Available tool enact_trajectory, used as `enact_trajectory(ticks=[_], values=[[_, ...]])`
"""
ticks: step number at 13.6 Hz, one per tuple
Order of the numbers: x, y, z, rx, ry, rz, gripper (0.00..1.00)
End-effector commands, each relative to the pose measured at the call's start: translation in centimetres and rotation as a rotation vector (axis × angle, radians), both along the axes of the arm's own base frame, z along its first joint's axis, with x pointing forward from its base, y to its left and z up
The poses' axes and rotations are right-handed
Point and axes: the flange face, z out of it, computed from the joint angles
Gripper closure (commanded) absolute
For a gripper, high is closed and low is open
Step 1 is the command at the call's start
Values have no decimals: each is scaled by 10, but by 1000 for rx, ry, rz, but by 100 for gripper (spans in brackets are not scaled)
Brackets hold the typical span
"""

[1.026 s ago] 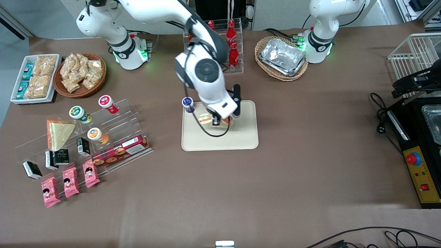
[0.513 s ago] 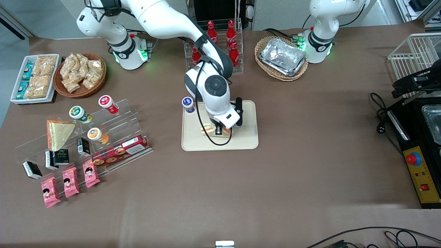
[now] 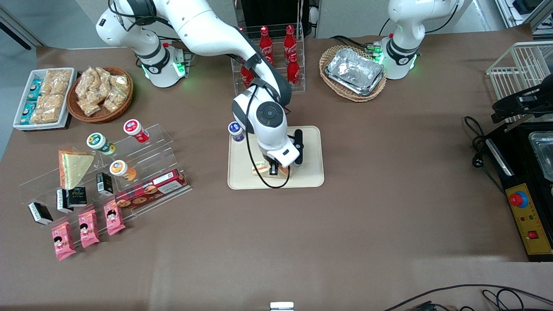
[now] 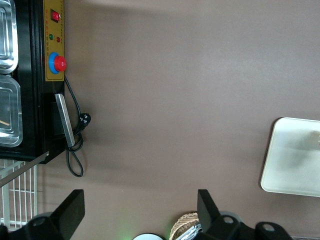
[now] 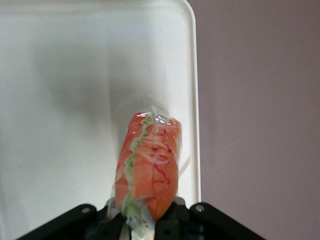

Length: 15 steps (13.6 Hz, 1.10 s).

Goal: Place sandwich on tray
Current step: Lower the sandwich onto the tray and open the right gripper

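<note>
Front view: the spare sandwich wedge [image 3: 72, 166] lies on the clear acrylic riser [image 3: 129, 172] toward the working arm's end of the table. The gripper [image 3: 274, 169] is low over the tray [image 3: 302, 177], clamped on the sandwich [image 3: 262, 166]. Wrist view: sandwich [image 5: 148, 170] between the fingers, above the tray [image 5: 60, 100].

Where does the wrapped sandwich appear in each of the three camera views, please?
Front view: the sandwich lies low over the cream tray, under the right arm's gripper, which grips it.
Right wrist view: the sandwich shows its orange and green filling, between the gripper fingers.
Left wrist view: not clearly visible.
Shared landmark: the cream tray.
</note>
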Motion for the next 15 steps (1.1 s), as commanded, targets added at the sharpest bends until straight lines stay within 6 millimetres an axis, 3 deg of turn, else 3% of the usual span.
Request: enact_trajectory(ticks=[1,3,5,7,8,9,11,13,15], values=[[0,6,-15,-8,-36,7,83],[-2,7,-18,-8,-31,-7,71],[0,5,-20,-7,-29,-54,51],[0,6,-18,-4,-31,-60,47],[1,5,-15,-1,-32,-63,0],[4,3,-9,5,-38,-64,0],[15,-5,22,32,-56,-85,0],[33,-29,59,54,-57,-128,0],[56,-71,106,70,-49,-189,0]])
